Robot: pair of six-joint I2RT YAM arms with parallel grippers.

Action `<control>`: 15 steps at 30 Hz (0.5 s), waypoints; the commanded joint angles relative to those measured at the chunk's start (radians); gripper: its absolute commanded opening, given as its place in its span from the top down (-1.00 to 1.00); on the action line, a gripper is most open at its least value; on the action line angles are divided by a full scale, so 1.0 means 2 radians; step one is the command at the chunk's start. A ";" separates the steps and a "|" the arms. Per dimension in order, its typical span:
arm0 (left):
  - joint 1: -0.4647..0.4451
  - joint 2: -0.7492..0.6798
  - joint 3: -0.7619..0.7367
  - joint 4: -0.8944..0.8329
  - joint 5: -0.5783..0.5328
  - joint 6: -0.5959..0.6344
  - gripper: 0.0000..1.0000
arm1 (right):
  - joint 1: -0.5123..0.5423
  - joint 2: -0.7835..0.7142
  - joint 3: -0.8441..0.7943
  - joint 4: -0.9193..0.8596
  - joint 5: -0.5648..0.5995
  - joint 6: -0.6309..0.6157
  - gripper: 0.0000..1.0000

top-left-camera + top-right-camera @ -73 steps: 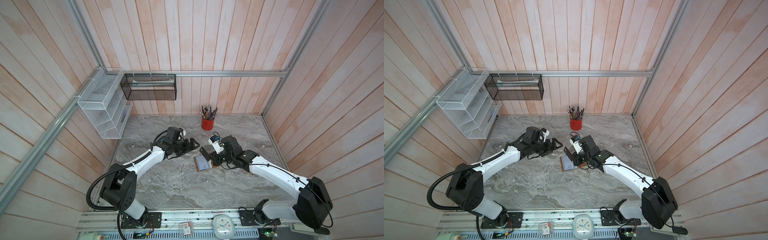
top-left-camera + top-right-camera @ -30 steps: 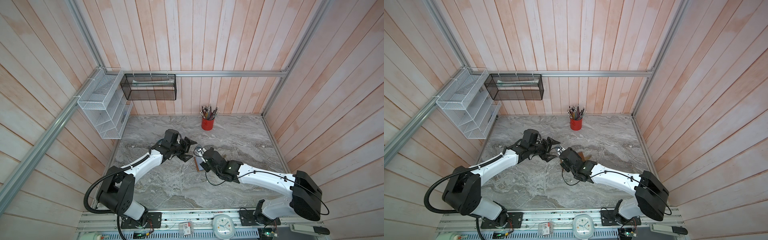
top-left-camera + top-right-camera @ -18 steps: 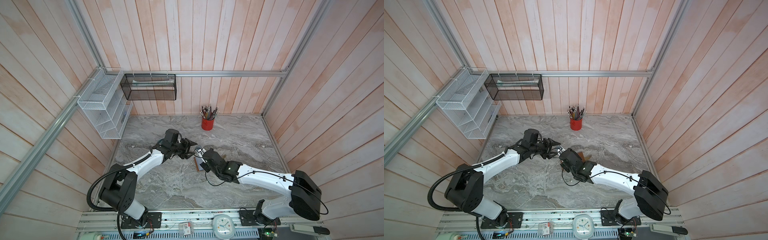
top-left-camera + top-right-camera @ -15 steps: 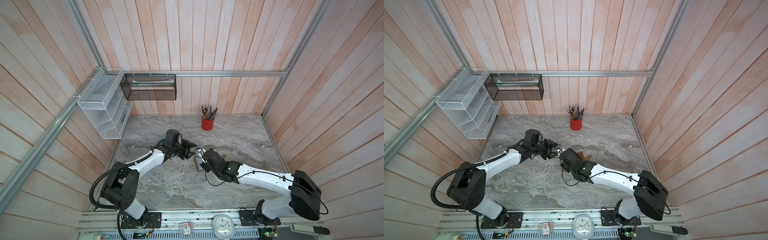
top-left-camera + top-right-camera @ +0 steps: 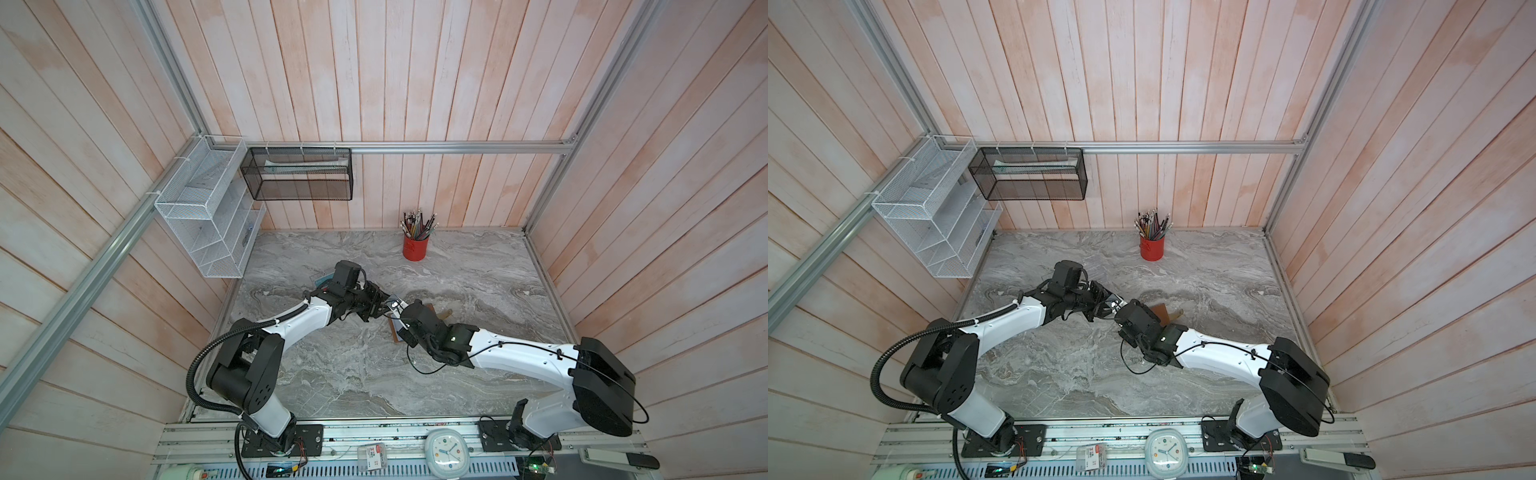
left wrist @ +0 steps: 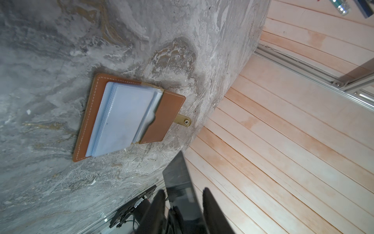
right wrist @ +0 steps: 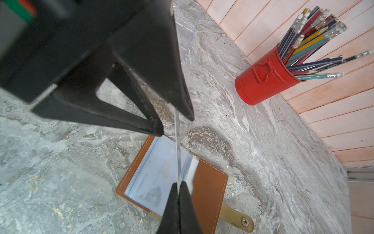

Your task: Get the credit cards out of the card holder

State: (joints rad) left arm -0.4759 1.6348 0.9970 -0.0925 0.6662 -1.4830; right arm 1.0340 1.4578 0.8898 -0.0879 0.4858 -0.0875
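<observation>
My right gripper [image 7: 178,185] pinched tight on credit card [image 6: 178,178] edge, card aloft. My left gripper [image 7: 175,124] part-spread, fingers astride same card. Card holder [image 7: 210,182] lies open on marble tabletop [image 7: 263,141] below.

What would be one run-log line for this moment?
right gripper: shut on card | left gripper: open around card | holder: open, flat on table
</observation>
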 commanded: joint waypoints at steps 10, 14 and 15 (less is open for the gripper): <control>0.007 0.005 0.011 -0.016 0.018 0.035 0.66 | 0.010 0.001 -0.010 0.014 0.025 -0.014 1.00; 0.007 0.008 0.013 -0.016 0.021 0.040 0.69 | 0.013 0.003 -0.012 0.016 0.028 -0.016 1.00; 0.008 0.008 0.013 -0.016 0.022 0.043 0.72 | 0.013 0.003 -0.012 0.016 0.029 -0.016 1.00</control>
State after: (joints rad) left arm -0.4671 1.6386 0.9985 -0.1020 0.6968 -1.4269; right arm 1.0534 1.4578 0.8776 -0.0792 0.5091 -0.1127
